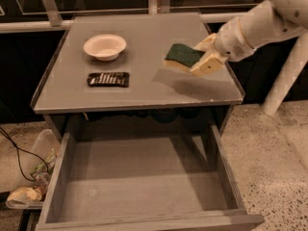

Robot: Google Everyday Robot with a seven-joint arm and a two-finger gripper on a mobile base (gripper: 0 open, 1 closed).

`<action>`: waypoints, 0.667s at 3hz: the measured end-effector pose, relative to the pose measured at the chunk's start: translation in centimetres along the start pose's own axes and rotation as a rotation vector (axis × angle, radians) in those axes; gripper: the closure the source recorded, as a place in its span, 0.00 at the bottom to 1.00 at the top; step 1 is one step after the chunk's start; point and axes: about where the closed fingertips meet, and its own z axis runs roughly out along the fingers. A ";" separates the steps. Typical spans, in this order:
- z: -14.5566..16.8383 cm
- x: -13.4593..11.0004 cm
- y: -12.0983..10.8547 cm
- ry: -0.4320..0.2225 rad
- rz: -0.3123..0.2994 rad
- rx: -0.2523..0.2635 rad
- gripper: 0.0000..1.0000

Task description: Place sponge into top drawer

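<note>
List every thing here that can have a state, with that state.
sponge: gripped at its right end, held over the tabletop
gripper: shut on the sponge, above the tabletop's right side
top drawer: pulled open, empty
bowl: upright, empty
black snack bar: lying flat on the tabletop

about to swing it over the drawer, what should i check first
1. Sponge gripped in the hand, over the tabletop's right side: ok.
2. Sponge clear of the tabletop, shadow beneath it: ok.
3. Top drawer pulled open: ok.
4. Bowl and snack bar off to the left, away from the likely path: ok.
5. Grip firm enough for the move: cannot tell.
</note>
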 end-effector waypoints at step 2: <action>-5.2 6.2 8.2 0.003 0.030 -0.005 1.00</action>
